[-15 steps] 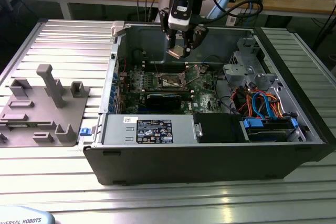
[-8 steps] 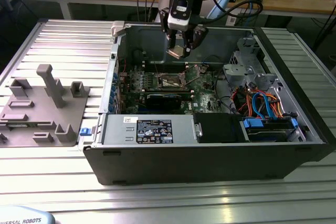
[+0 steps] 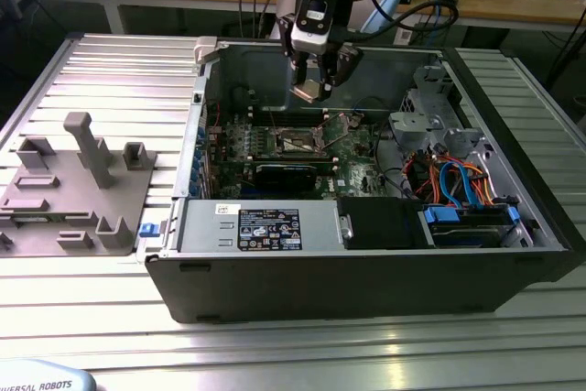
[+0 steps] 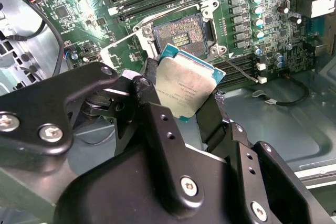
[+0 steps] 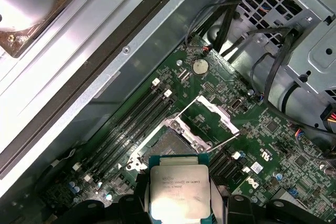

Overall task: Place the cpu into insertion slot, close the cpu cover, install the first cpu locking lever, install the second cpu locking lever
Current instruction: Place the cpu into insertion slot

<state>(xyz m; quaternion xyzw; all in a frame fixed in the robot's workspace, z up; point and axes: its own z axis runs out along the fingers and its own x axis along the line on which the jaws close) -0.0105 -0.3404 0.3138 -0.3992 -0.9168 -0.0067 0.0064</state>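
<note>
My gripper (image 3: 314, 89) hangs inside the open computer case, shut on the cpu (image 3: 307, 92), a flat square chip with a silvery top. In both wrist views the cpu (image 4: 186, 88) (image 5: 178, 190) sits clamped by its edges between the black fingers (image 4: 150, 80), tilted and well above the motherboard. The insertion slot (image 5: 167, 144) (image 4: 181, 34) (image 3: 300, 141) lies bare below it, a little ahead of the chip. The cpu cover (image 5: 219, 116), a silver frame with a cut-out middle, stands flipped open beside the slot. Thin wire locking levers (image 4: 242, 70) stick out near the socket.
The case walls (image 3: 366, 263) surround the board. A power supply (image 3: 265, 226) lies along the near side and drive bays with coloured cables (image 3: 458, 180) sit on the exterior view's right. Memory slots (image 5: 134, 124) run beside the socket. A grey fixture (image 3: 73, 180) lies outside the case on the exterior view's left.
</note>
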